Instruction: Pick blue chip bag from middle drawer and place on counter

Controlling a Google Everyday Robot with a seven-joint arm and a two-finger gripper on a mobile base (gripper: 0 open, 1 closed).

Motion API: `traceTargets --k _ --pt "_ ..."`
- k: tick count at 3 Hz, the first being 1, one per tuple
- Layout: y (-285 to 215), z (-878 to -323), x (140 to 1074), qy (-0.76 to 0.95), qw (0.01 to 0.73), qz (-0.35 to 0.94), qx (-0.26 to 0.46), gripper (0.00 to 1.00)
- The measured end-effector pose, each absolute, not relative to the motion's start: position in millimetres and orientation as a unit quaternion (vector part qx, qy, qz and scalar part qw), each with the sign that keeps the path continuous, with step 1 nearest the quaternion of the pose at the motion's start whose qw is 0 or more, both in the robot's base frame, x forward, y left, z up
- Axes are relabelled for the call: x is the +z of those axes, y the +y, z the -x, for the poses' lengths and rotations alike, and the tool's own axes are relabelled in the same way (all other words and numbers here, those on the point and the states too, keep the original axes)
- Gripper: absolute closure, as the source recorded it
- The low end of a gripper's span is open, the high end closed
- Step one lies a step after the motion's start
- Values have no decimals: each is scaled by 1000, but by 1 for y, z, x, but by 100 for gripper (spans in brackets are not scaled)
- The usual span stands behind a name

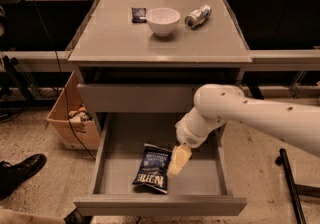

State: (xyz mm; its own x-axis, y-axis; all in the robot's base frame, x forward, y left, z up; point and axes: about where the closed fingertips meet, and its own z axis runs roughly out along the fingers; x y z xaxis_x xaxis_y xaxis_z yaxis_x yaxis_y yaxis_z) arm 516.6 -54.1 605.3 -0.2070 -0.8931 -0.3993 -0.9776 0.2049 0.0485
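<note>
End effector [179, 161]: low inside the open drawer [160, 206], on a white arm [250, 114] entering from the right. Whether it is apart or together cannot be told.

Bag [153, 168]: lying flat on the drawer floor immediately left of the end effector, its right edge meeting it in view; contact unconfirmed.

Counter [125, 43]: well above and behind the end effector, bearing a packet [139, 14], a bowl [162, 20] and a can [198, 16] on its side.

White glossy arm [260, 115], thick tubular link, small dark dots along shell, bulbous rounded wrist joint [194, 132]. Pale cream claw [179, 160] at tip, over middle drawer [127, 138], just beside blue chip bag [151, 169].
</note>
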Motion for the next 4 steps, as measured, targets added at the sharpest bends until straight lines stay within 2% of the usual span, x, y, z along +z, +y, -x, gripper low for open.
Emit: traceTargets --k 3,4 --pt "45 -567 477 739 218 596 226 0" --pt "50 -579 450 729 228 605 226 0"
